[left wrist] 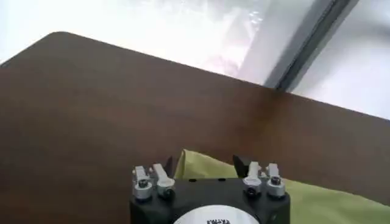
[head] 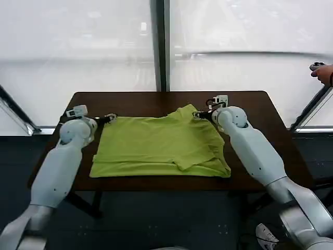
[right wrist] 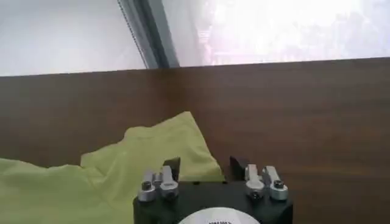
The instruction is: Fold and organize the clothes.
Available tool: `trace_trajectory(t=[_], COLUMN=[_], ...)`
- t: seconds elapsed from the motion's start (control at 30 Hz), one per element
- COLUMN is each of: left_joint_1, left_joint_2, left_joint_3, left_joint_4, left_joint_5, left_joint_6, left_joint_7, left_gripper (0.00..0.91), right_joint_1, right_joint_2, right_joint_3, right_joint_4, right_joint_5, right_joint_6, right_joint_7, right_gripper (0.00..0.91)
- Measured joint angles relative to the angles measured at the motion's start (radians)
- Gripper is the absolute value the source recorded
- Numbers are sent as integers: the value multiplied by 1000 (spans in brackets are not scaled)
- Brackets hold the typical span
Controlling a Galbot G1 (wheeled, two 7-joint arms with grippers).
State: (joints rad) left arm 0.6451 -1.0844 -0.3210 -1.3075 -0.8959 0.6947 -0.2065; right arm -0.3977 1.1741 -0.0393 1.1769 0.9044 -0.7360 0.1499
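T-shirt: the lime-green T-shirt (head: 161, 146) lies spread on the dark brown table (head: 130, 101), partly folded, its near edge close to the table's front edge; a fold sits on its right part, and a raised peak of cloth stands at its far right corner.
Far left corner: a green corner of the shirt (left wrist: 204, 167) sits between the left gripper's black fingertips (left wrist: 239, 164), with bare table beyond it.
Far right corner: the peaked cloth (right wrist: 177, 143) rises just ahead of the right gripper's fingertips (right wrist: 172, 165).
Left gripper: the left gripper (head: 108, 119) is at the shirt's far left corner, low over the table; its fingers stand apart on either side of the corner, not pinched together.
Right gripper: the right gripper (head: 200, 115) is at the shirt's far right corner; its fingers are spread with cloth between them; whether they touch it I cannot tell.
Table: it stands before a large bright window (head: 104, 47) with a dark vertical frame.
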Motion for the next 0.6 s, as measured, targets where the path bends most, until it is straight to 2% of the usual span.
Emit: trace_trajectory(t=[0.03,0.07,0.1,0.13,0.6], left_joint_1=[-1,-1,-2,-2,11], left_joint_2=[0,0,0,0,-2], left_joint_3=[1,1,2,2,-2], left_joint_4=[1,2,3,4,-8], left_joint_5=[0,1,4,5,18], left_joint_6=[-1,-1,-1,-1,-16], left_joint_7=[0,0,1,2,25], left_gripper=[254,195,176,176,127], right_joint_1=[0,0,0,0,-9], right_joint_2=[1,1,1,1,-3], right_joint_3=[-1,-3,-4,-5,13], right_joint_4=[0,0,0,0,18], right_joint_5=[0,0,0,0,7], right_joint_6=[0,0,0,0,-1], right_joint_7=[0,0,0,0,5], right_gripper=[156,156,68,20,0])
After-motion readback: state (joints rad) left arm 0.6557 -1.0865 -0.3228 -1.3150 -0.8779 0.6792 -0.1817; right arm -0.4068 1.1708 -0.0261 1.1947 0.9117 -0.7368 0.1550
